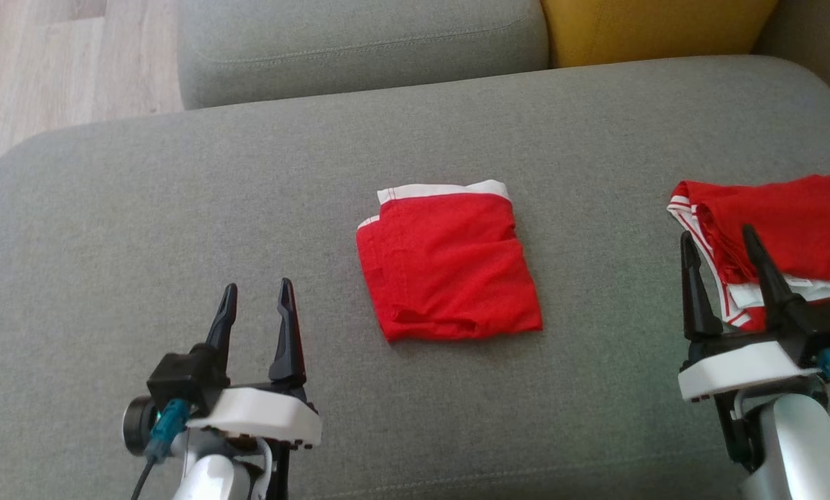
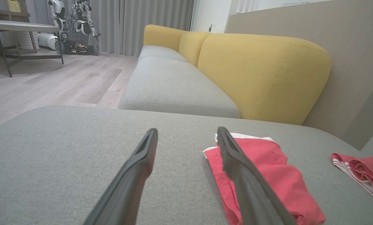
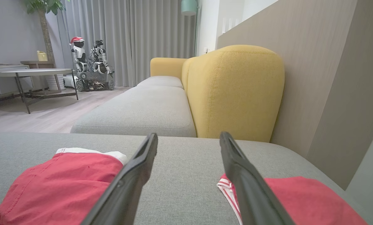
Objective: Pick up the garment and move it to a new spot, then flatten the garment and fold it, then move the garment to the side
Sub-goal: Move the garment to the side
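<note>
Flat at the middle of the grey sofa seat (image 1: 109, 229): folded red garment (image 1: 448, 262), white band along its far edge. Near left, apart from it: left gripper (image 1: 258, 285), fingers spread, empty. Near right: right gripper (image 1: 716, 232), also spread and empty, at the left edge of a 2nd red garment (image 1: 797, 222).

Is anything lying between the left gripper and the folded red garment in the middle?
Nothing visible. Only bare grey cushion separates the open left gripper from the folded red garment. The second red garment lies off to the right, by the right gripper.
</note>
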Robot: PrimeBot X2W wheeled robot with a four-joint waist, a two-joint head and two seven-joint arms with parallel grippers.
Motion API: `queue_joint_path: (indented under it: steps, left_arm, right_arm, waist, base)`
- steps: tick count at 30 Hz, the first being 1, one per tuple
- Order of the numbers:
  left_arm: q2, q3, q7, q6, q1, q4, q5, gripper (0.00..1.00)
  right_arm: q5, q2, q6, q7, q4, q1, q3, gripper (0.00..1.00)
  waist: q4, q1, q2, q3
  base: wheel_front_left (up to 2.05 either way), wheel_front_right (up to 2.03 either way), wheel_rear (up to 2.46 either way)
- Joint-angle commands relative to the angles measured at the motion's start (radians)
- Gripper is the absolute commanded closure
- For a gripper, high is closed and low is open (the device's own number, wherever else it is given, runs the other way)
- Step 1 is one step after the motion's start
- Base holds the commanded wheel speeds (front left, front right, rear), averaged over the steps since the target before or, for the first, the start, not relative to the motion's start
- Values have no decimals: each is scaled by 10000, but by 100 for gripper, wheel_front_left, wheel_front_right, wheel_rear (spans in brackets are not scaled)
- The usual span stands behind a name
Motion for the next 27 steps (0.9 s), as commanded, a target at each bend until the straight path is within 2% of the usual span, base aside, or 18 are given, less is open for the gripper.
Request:
queue_joint_path:
  steps: [1, 7, 13, 27]
  left_arm:
    - [12, 363, -120, 47, -371, -379, 106, 0]
    - [12, 308, -120, 54, -375, -391, 137, 0]
    - [12, 123, -120, 18, -629, -356, 202, 0]
    - [12, -539, -120, 89, -1358, -169, 195, 0]
  right_arm:
    - [-27, -19, -9, 11, -395, -85, 191, 0]
    - [11, 24, -9, 70, -395, -126, 255, 0]
    - [507, 7, -9, 395, -215, -675, 682, 0]
    - [2983, -360, -9, 1689, 2467, -2793, 2117, 0]
  waist:
    - [15, 0, 0, -7]
    - [97, 0, 0, 86]
    - [358, 0, 0, 626]
    - [1639, 0, 0, 1741]
  base:
    - [0, 0, 0]
    - [0, 0, 0]
    - [0, 0, 0]
    - [0, 0, 0]
